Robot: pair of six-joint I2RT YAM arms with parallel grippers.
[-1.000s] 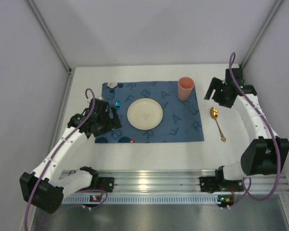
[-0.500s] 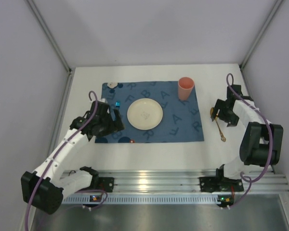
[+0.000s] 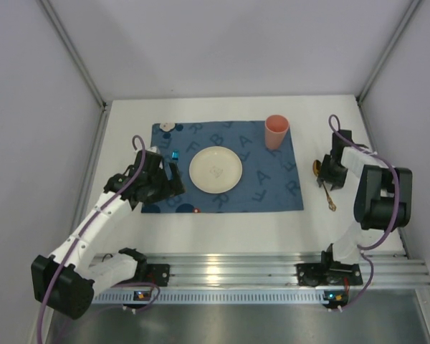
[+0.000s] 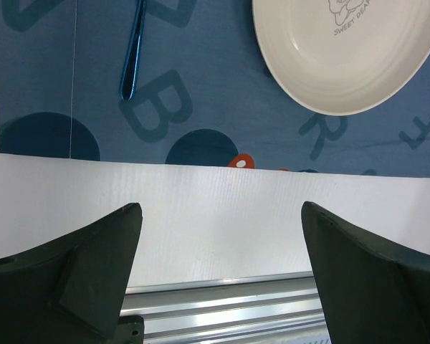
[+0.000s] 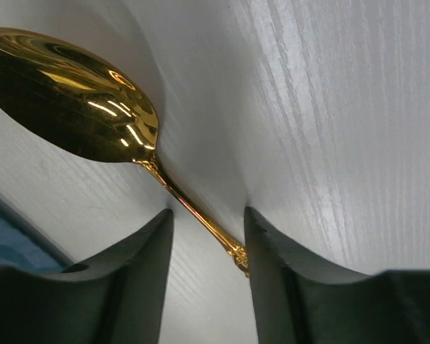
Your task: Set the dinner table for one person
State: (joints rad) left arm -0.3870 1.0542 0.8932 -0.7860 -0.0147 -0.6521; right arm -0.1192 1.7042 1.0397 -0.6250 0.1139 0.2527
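From above, we see the gold spoon (image 3: pixel 330 200) lying flat on the white worktop (image 3: pixel 222 229), just beside the right edge of the blue placemat (image 3: pixel 265 183). Its round end points to the far side. Its long thin handle runs back toward the arms and leans a bit to the right. The right gripper (image 3: pixel 327 174) is down right over it. The left gripper (image 3: pixel 170 188) is well apart, across the mat past the plate (image 3: pixel 215 169), so the right arm is the one to lift the spoon.

From the left wrist, the left gripper (image 4: pixel 221 215) is wide open and holds nothing. It hangs over bare worktop (image 4: pixel 201 240) at the mat's near edge.

From the right wrist, the right gripper (image 5: pixel 206 215) is about half open. One finger sits on each side of the spoon (image 5: pixel 129 143), across its thin neck. We think they are not pinching it yet.
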